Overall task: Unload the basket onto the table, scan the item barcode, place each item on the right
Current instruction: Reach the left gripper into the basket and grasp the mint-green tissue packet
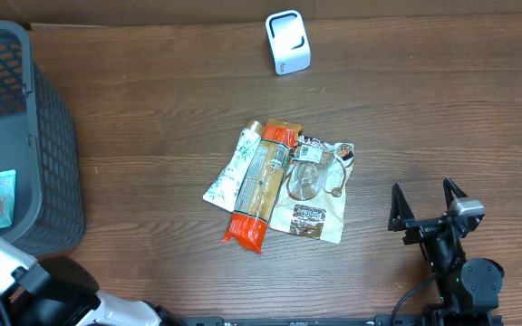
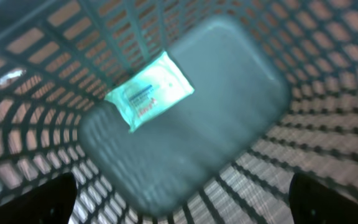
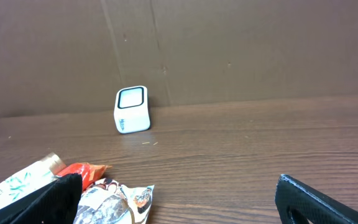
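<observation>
Packets already taken out of the basket are lying in a loose pile [image 1: 279, 186] near the middle of the table [image 1: 152, 91], three of them overlapping: a white-and-green packet [image 1: 232, 167] at the pile's nine o'clock side, an orange packet [image 1: 259, 195] running through the centre, and a clear-fronted pouch [image 1: 315, 195] at three o'clock. Nothing is gripping or touching any of them. The scanner [image 1: 287, 42] is standing well apart from the pile at twelve o'clock, its window facing nothing. At the table's nine o'clock edge the basket [image 1: 57, 136] is holding a single wipes packet [image 2: 149, 92], which suggests three items are already dealt with while one is waiting. The left gripper [image 2: 182, 186] is hanging over the basket floor with its jaws wide apart and empty. The right gripper [image 1: 422, 188] is sitting at about four o'clock from the pile, near but not touching it, jaws likewise spread and holding nothing. By this reading the task is standing roughly three quarters done, with the left gripper already reaching for the next pick-up.
</observation>
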Motion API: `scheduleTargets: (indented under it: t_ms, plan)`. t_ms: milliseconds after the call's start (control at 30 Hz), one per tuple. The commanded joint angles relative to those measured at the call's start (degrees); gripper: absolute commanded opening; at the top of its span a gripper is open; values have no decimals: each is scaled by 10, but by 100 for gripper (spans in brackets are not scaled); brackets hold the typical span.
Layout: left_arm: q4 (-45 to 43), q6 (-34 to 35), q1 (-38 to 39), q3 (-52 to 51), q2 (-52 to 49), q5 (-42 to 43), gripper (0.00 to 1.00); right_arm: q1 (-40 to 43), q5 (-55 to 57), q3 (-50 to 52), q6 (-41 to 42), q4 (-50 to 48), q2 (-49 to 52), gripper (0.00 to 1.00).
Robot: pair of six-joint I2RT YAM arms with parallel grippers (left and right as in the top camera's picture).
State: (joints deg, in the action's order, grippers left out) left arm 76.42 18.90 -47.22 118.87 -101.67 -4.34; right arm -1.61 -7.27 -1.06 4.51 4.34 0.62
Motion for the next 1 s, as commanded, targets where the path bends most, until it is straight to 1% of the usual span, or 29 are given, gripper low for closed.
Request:
scheduleTargets:
  t_ms: [0,67,200,300,433,500,567,733,867,967]
  plan:
    - [-67,-39,-1,-89,-2,-22,100,-3,-3,6,2,-3,-5,100]
    - [-138,-87,0,-153,-2,-20,99,-3,-3,6,2,-3,-5,100]
    - [-242,-139,0,-244,-2,-21,100,-3,-3,6,2,-3,-5,100]
    - [-317,-200,-1,-309,-2,-28,100,-3,-3,6,2,-3,-5,100]
    - [-388,-251,-1,-376,-2,-93,100,-3,-3,6,2,-3,-5,100]
    - [-422,-289,-1,-401,-2,-103,100,-3,-3,6,2,-3,-5,100]
    - [-447,-317,-1,-419,-2,-102,100,-3,-3,6,2,-3,-5,100]
    - [-507,-347,-3,-446,-3,-87,100,-3,-3,6,2,-3,-5,100]
    - [-524,-371,-8,-447,-29,-60,96,-3,-3,6,2,-3,-5,100]
    - [-523,-374,-16,-447,-63,-59,96,-3,-3,6,2,-3,-5,100]
